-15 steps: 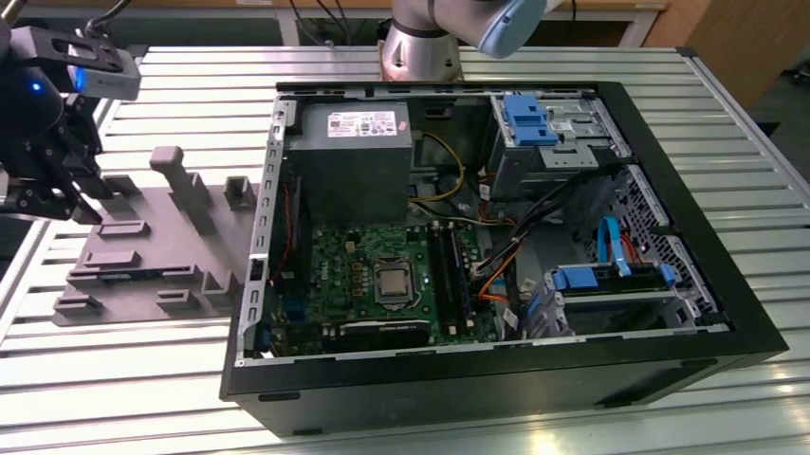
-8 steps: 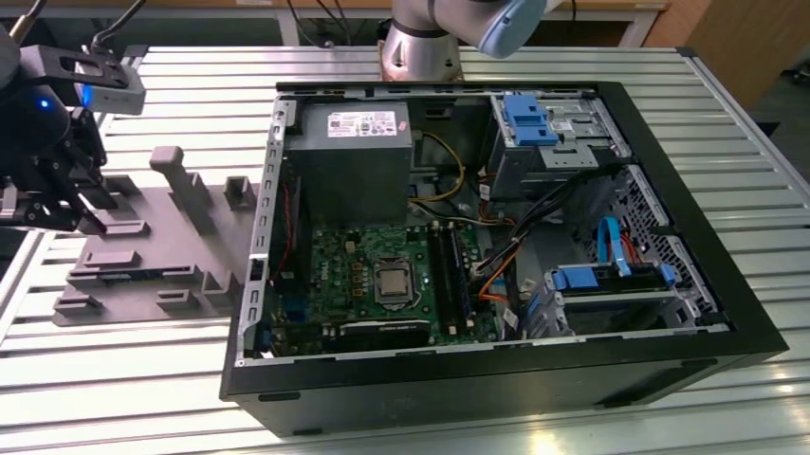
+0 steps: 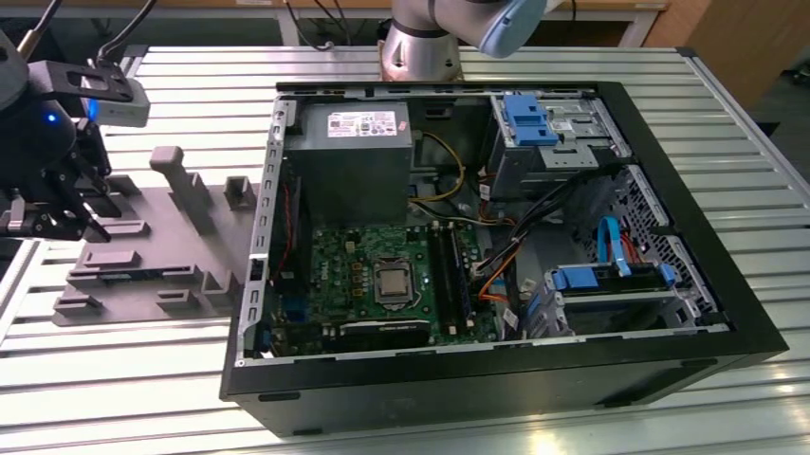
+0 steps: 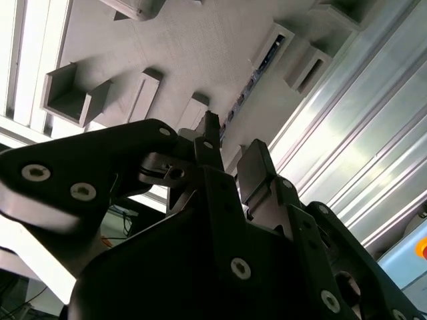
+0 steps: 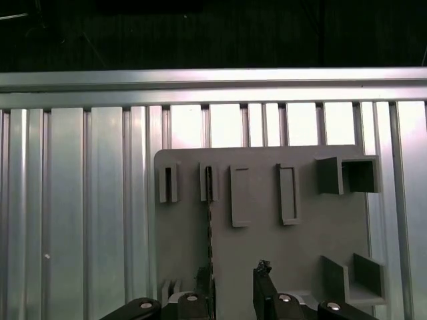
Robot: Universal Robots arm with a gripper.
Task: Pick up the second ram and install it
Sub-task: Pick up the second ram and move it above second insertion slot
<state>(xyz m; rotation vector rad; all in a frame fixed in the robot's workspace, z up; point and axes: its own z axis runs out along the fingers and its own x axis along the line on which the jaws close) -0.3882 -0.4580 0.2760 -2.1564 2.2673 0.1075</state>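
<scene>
Jaws parted with a clear gap, gripping nothing, above gray fixture plate (image 3: pixel 177 248) at the exterior view's upper left, on slatted metal surface (image 3: pixel 190 85). Upright on its long edge in a slot of that plate, second ram (image 5: pixel 210 227) (image 4: pixel 255 77), below the fingers (image 5: pixel 263 293), not between them. Open computer case (image 3: pixel 506 379) at the exterior view's centre

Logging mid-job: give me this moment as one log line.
gripper: open | over: gray fixture | second ram: on edge in fixture slot, not gripped
</scene>
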